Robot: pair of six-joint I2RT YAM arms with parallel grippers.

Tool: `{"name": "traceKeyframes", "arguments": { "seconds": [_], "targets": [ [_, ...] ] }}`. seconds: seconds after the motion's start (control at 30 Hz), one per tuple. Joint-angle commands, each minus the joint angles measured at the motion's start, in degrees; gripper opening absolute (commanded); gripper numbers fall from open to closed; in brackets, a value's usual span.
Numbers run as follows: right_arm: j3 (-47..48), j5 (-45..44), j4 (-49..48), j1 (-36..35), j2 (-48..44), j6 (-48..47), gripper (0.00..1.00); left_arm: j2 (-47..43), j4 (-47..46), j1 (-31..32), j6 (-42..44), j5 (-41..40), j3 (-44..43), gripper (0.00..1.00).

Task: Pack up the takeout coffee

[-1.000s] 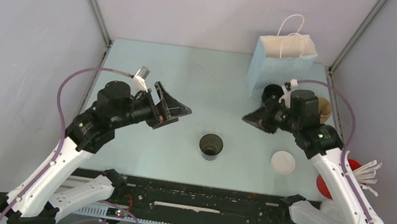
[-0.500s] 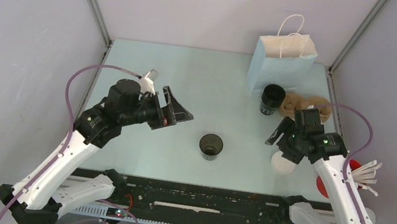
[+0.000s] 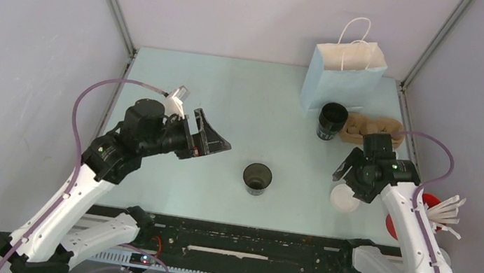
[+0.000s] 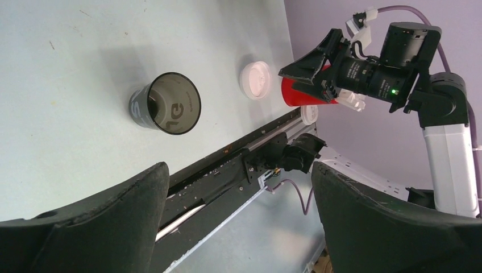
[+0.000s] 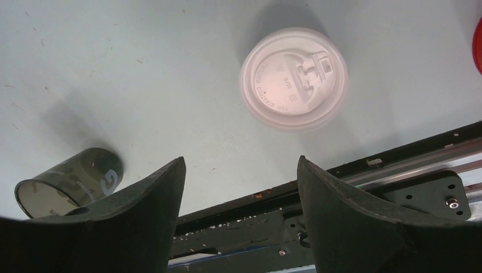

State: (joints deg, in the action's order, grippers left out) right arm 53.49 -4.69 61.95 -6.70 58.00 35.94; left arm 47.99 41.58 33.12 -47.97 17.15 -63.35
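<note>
Lid (image 5: pixel 294 79) lies beyond spread right gripper (image 5: pixel 240 165), offset toward one finger; cup (image 4: pixel 165 103) beyond spread left gripper (image 4: pixel 240 168).

White "G" on side of dark cup (image 5: pixel 71 181); embossed print on lid (image 5: pixel 294 79) illegible.

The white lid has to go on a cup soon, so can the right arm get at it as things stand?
Probably yes. The right gripper hangs open over the white lid, which lies flat on bare table with nothing over it; the dark cup stands well clear.
</note>
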Motion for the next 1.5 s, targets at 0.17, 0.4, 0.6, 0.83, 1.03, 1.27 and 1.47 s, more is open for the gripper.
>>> {"name": "traceKeyframes", "arguments": {
  "seconds": [0.17,0.4,0.6,0.83,1.03,1.27,1.47],
  "targets": [
    [0.38,-4.01,0.04,0.37,-1.97,-2.09,0.80,-0.35,0.61,-0.96,3.35,2.35,-3.71,1.00],
    [-2.33,-0.58,-6.59,0.36,5.51,-5.61,0.68,-0.87,0.60,-1.13,3.91,2.63,-3.26,1.00],
    [-3.12,1.19,-13.09,0.46,15.51,-6.74,0.60,-1.94,1.35,-1.59,4.55,2.91,-2.89,1.00],
    [-5.31,2.40,-16.99,0.46,17.66,-5.77,0.51,-2.20,4.62,-2.31,6.59,2.04,-4.57,1.00],
    [-6.09,1.81,-17.73,0.46,18.12,-5.38,0.50,-1.82,4.74,-2.70,7.01,2.91,-4.54,1.00],
    [-6.12,1.47,-15.60,0.46,13.60,-6.01,0.52,-1.31,4.10,-2.79,7.01,3.39,-4.39,1.00],
    [-4.59,2.93,-12.55,0.52,8.34,-6.66,0.57,-0.55,3.53,-2.80,7.07,3.96,-4.41,1.00]
  ]
}}
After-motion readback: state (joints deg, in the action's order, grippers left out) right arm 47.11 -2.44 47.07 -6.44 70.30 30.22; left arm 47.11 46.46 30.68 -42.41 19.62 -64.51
